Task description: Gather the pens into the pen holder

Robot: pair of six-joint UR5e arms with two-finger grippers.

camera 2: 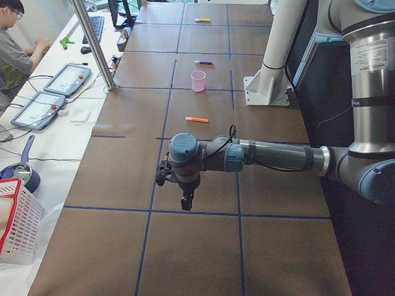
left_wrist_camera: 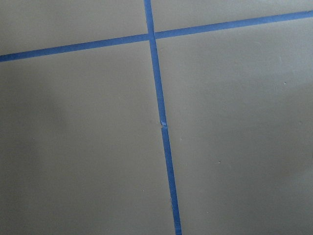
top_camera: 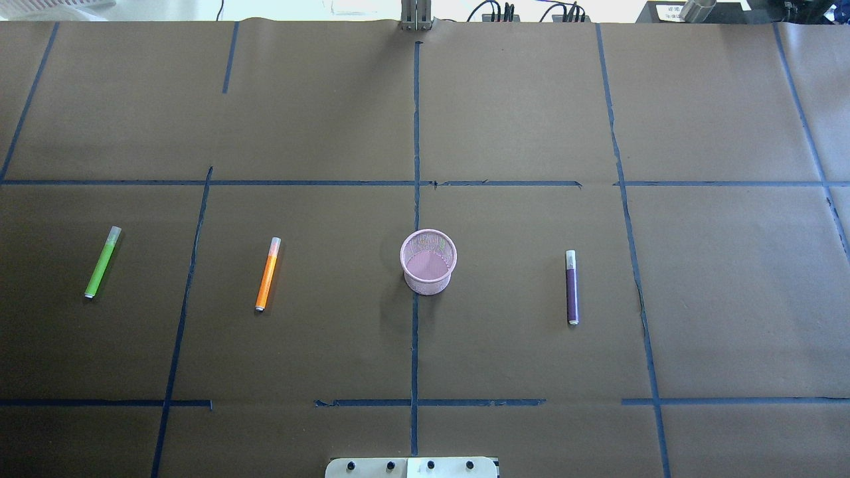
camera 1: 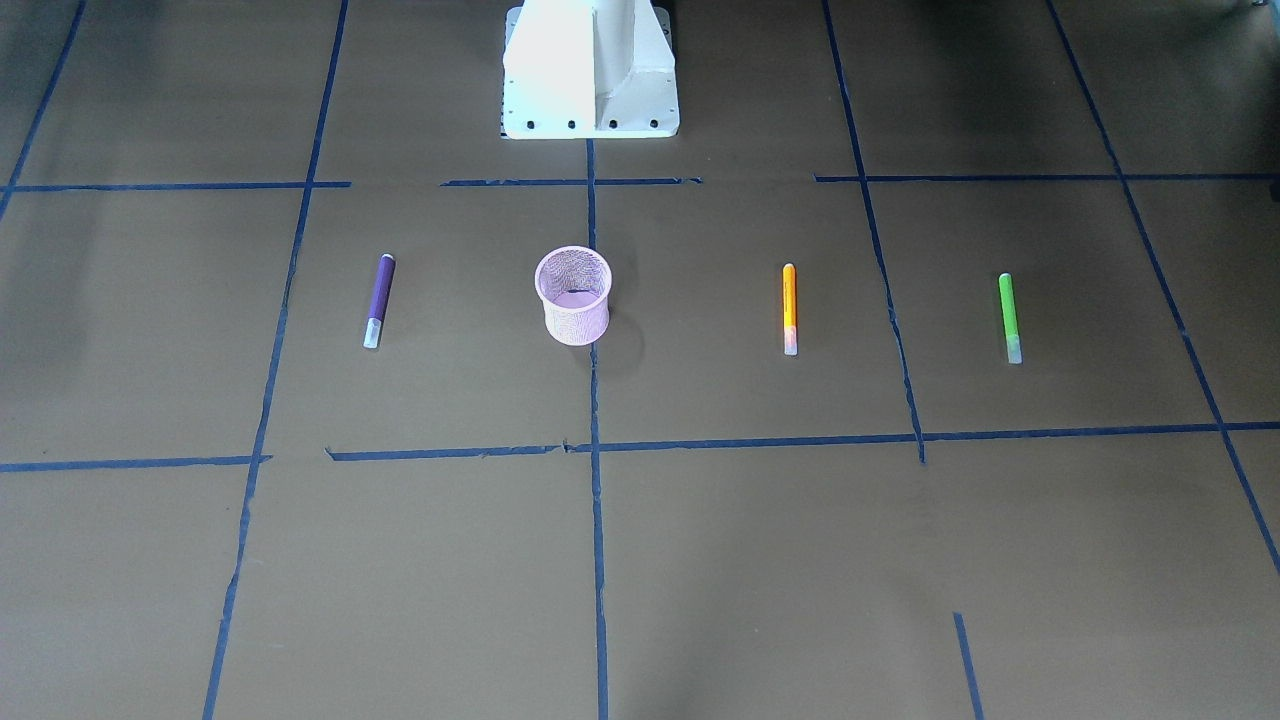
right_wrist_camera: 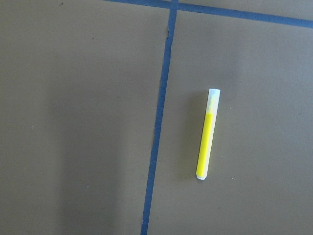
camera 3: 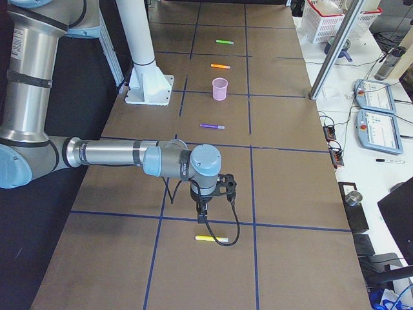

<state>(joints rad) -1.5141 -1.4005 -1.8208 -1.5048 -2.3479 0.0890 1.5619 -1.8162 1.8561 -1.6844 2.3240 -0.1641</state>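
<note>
The table (top_camera: 531,99) is covered in smooth brown paper. Thin blue tape (left_wrist_camera: 161,107) lines cut it into big squares.

Start at the robot's right end. A slim yellow pen (right_wrist_camera: 207,134) with a pale see-through cap lies flat just beside a tape line. The right gripper (camera 3: 202,218) hangs over the paper near it. I cannot tell if its jaws are apart or together.

Farther along, the purple pen (top_camera: 571,287) lies flat. Next stands the pen holder (top_camera: 428,284), a small round pink cup made of wire mesh. It sits upright on a tape line.

Past it lie the orange pen (top_camera: 267,275) and then the green pen (top_camera: 102,262), well apart. Each is a straight stick with a pale cap.

Farthest off, the left gripper (camera 2: 185,202) points down over the paper. I cannot tell how its jaws stand either.
</note>
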